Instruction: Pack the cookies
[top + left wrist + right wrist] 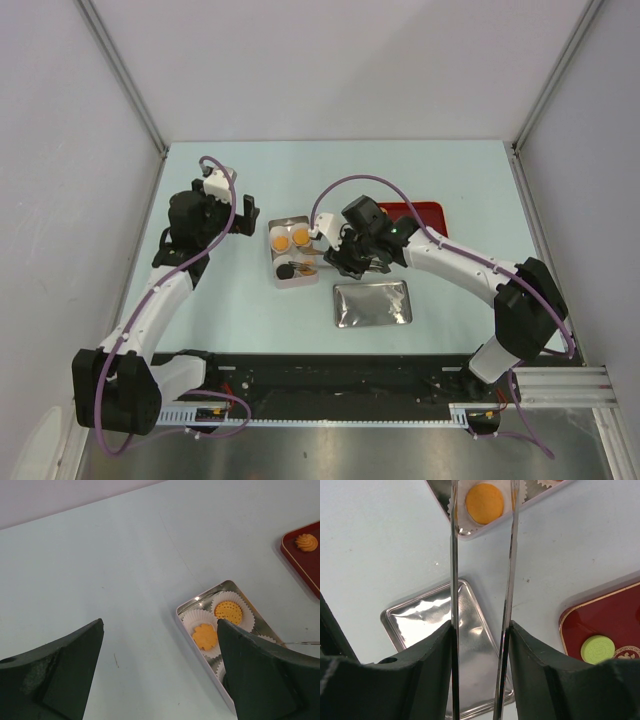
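A small metal tin [288, 282] holds white paper cups with cookies: two orange ones [281, 240] at its far end and a black one [285, 270] nearer. The left wrist view shows a dotted round cookie [228, 612] and a flower-shaped one [205, 636]. My right gripper [480, 630] is shut on metal tongs [454, 555]. The blades stand apart, their tips on either side of a round orange cookie [484, 503] lying in a cup in the tin [470, 533]. My left gripper [160, 670] hangs open left of the tin, holding nothing.
The tin's silver lid [372, 303] lies flat just right of and nearer than the tin. A red tray [415, 213] at the back right carries a green cookie [598, 648] and a swirled orange one [306, 542]. Walls enclose the table on three sides.
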Action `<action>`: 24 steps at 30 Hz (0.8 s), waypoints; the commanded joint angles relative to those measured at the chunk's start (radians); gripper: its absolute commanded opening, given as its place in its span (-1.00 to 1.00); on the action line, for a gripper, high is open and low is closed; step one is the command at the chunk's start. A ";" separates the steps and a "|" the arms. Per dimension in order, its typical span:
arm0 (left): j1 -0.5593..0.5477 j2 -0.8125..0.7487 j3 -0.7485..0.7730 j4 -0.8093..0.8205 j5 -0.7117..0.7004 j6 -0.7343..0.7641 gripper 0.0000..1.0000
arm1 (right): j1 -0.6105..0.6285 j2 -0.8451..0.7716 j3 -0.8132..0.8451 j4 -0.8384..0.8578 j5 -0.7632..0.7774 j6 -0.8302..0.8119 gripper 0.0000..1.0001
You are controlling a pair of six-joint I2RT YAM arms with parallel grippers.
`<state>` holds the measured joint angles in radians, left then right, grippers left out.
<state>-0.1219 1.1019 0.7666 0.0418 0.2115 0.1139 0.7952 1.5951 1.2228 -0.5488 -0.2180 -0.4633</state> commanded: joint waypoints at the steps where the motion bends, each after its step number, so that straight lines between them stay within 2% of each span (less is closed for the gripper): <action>1: -0.005 -0.002 0.019 0.027 -0.003 0.013 0.99 | 0.006 -0.009 0.041 0.033 -0.007 0.006 -0.01; 14: -0.005 0.000 0.020 0.027 -0.001 0.012 1.00 | 0.003 -0.096 0.044 0.078 0.016 0.011 -0.05; 24: -0.005 -0.004 0.020 0.027 -0.007 0.009 0.99 | -0.108 -0.138 0.044 0.133 0.043 0.094 -0.06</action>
<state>-0.1219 1.1019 0.7666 0.0418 0.2111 0.1139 0.7280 1.4944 1.2236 -0.4808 -0.2096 -0.4183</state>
